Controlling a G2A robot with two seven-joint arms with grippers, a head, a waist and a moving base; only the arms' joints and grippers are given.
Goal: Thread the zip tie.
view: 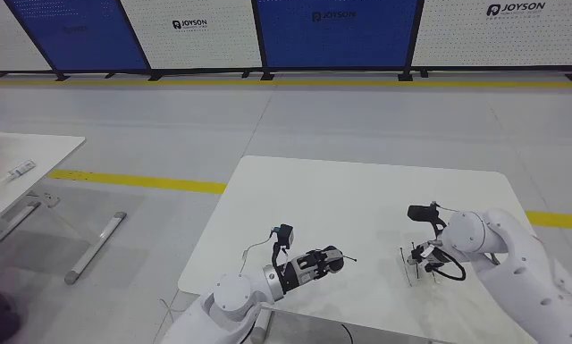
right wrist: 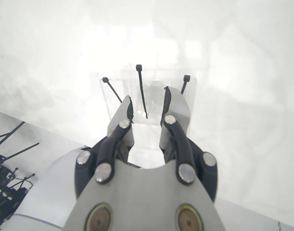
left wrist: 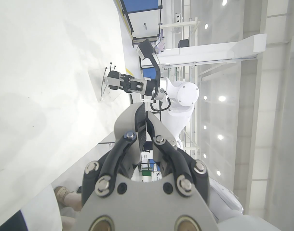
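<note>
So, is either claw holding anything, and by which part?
Left claw is shut on a zip tie, a thin end poking out; which part is pinched cannot be told. Right claw is open, empty, astride the middle tie in the clear stand.

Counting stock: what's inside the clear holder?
Three black zip ties sit in the clear holder. The right end effector covers the outer two's lower ends.

I see three black zip ties in a clear see-through holder. The table is plain white. My right gripper and left gripper have silver-grey fingers, black ribbed pads and black links. The zip tie in my left one is black too. The floor is grey with a yellow stripe. The back panels are blue or white, finely dotted.
</note>
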